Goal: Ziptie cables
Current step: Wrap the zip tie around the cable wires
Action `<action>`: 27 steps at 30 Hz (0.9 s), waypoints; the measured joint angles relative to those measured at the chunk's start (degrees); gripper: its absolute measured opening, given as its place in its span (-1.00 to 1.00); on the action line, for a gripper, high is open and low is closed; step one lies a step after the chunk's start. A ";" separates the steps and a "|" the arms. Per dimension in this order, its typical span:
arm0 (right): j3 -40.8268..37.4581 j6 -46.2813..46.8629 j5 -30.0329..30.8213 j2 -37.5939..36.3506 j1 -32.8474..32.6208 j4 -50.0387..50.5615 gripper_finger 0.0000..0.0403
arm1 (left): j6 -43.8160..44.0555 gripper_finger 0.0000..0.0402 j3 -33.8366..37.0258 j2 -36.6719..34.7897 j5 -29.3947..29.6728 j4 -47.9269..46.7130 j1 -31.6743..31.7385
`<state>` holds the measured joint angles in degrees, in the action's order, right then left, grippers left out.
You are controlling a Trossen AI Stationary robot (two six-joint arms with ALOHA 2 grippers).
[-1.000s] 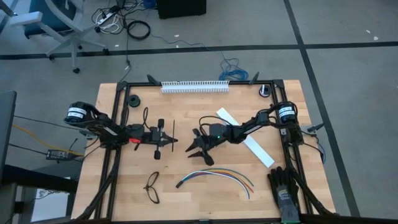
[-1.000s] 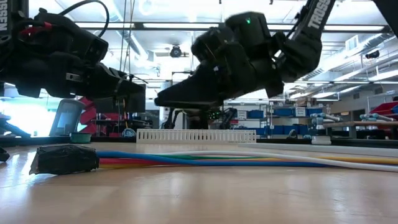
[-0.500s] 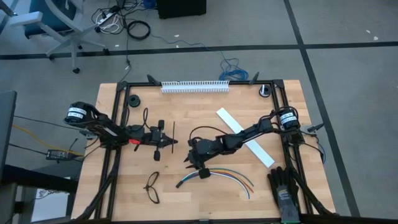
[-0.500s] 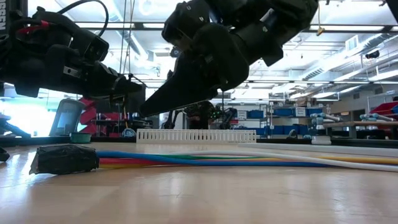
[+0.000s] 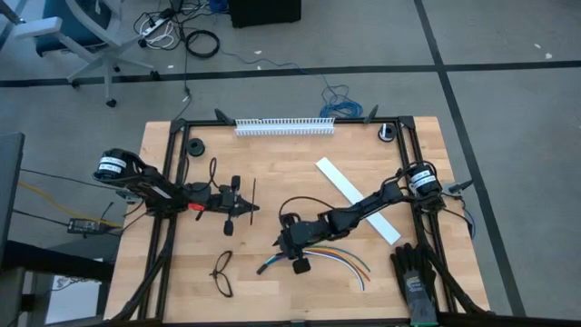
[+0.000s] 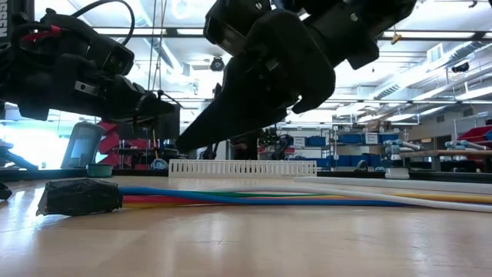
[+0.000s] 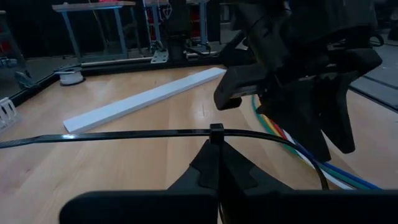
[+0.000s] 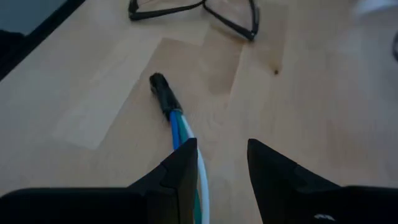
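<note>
While the cables (image 5: 320,255) lie flat on the near tabletop (image 5: 272,173), the right end effector (image 8: 221,163) hangs over their dark joined end.

Its fingers stand part open and empty, above the blue and white wires, so the pickup looks to be in hand; next it likely needs to drop and close just behind the dark end. Farther back, the left end effector (image 5: 238,207) is clamped shut on the ziptie (image 7: 155,134), held clear above the wood, awaiting the bundle.

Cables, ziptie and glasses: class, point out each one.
cables (image 5: 338,253), high view, middle of the coloured arc.
ziptie (image 7: 124,134), left wrist view, its dark strap.
glasses (image 5: 223,273), high view, frame.
</note>
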<state>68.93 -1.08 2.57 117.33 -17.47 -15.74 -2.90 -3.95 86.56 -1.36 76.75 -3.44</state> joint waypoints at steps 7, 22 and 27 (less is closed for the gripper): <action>3.67 3.01 -0.21 6.67 -0.35 -2.35 -0.37 | 0.15 -1.00 -0.02 0.02 -1.09 -0.85 -0.07; 9.43 6.84 -0.88 11.56 -1.44 -2.24 -0.37 | 0.17 -1.00 0.00 0.04 -1.95 -3.82 -1.13; 9.32 5.55 -4.40 7.25 -0.54 -2.63 -0.39 | 0.39 -1.00 0.04 0.04 -1.95 -4.95 -1.63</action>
<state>78.25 4.47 -1.83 124.59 -18.01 -18.37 -2.50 -3.90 86.61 -3.31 71.80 -5.07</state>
